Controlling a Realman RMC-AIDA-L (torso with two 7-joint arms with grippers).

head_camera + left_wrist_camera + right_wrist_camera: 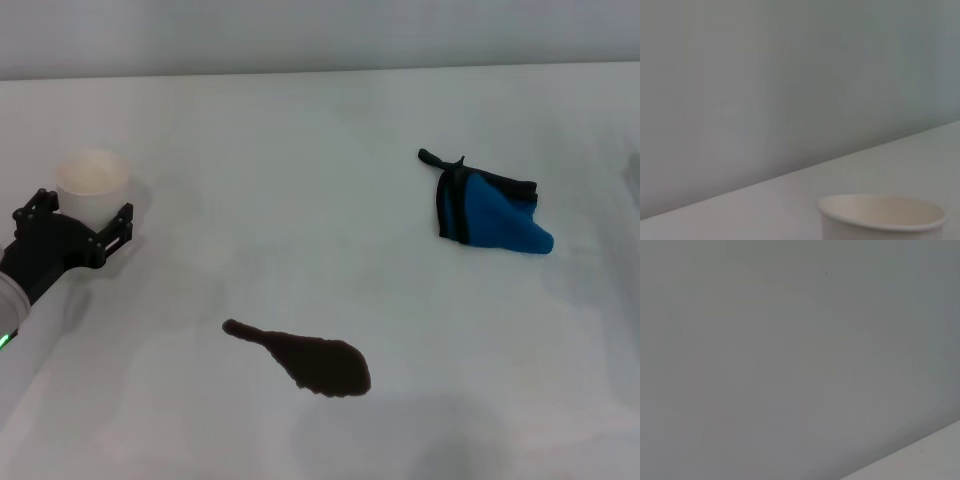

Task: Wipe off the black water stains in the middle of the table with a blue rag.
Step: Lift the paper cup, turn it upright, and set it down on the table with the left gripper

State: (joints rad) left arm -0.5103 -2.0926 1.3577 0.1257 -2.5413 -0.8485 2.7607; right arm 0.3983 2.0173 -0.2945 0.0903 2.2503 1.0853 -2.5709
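Nearest the head camera, the black water stains (310, 360) lie as one dark blotch on the table (300, 180), in the near middle of the surface. Its long axis runs slantwise: the broad oval end sits nearer the camera and toward the robot's right, while the thin tail points away toward the robot's left and slightly farther back. No part of the blotch is smeared, and nothing touches it. Farther back and toward the right lies the blue rag (490, 212), well apart from the stain, crumpled flat on the table. Its black-edged side faces the left, a short black loop trails off its far-left corner, and the blue body narrows to a point toward the right. No brand, label or writing can be read on the rag, the cup or the table. At the left edge, the left gripper (75, 225) is at the near side of a white paper cup (92, 183), which stands upright; its black fingers flank the cup's lower wall, but whether they press it or merely bracket it cannot be told. The left wrist view shows only the cup's rim (882, 212) close by. The right gripper appears in no view.
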